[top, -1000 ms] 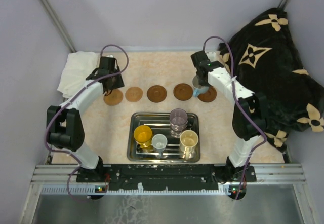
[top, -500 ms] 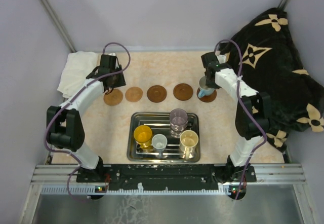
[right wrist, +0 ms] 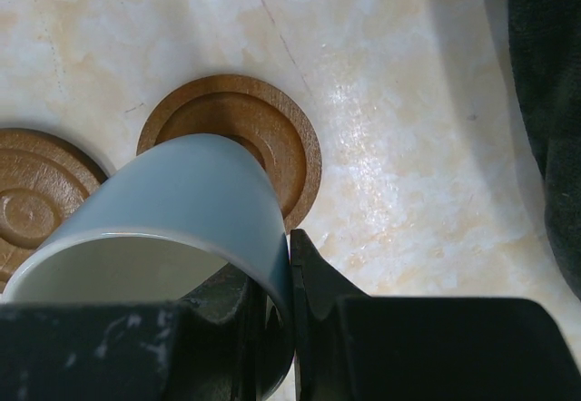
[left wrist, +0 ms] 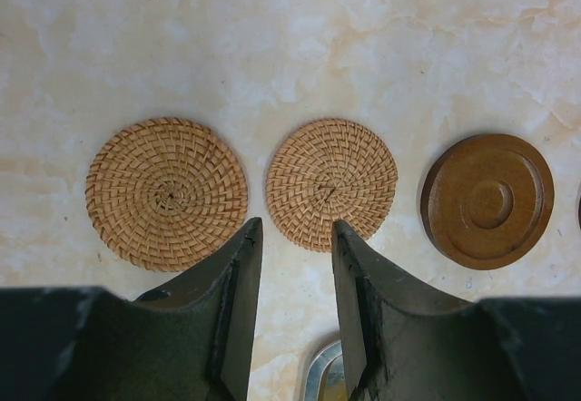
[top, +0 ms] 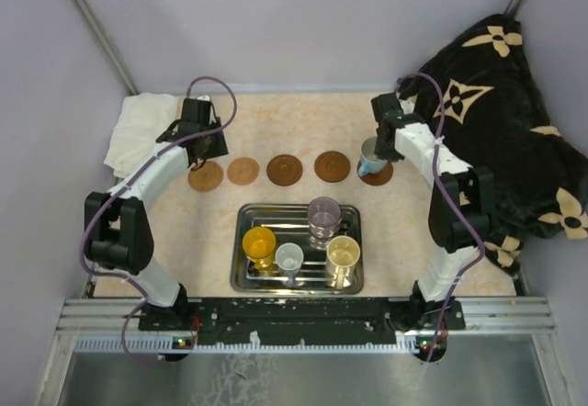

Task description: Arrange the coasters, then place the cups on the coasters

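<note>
Cup [right wrist: 182, 192]: gripped by rim in right pincer [right wrist: 283, 265], over coaster [right wrist: 281, 138] just ahead; left pincer [left wrist: 295, 233] parted, empty.

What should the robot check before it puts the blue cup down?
1. Right jaws pinching the blue cup by its wall: ok.
2. Blue cup above the end coaster: ok.
3. Cup bottom touching that coaster: cannot tell.
4. Left jaws empty and away from the blue cup: ok.
5. Other four cups standing in the tray: ok.
</note>
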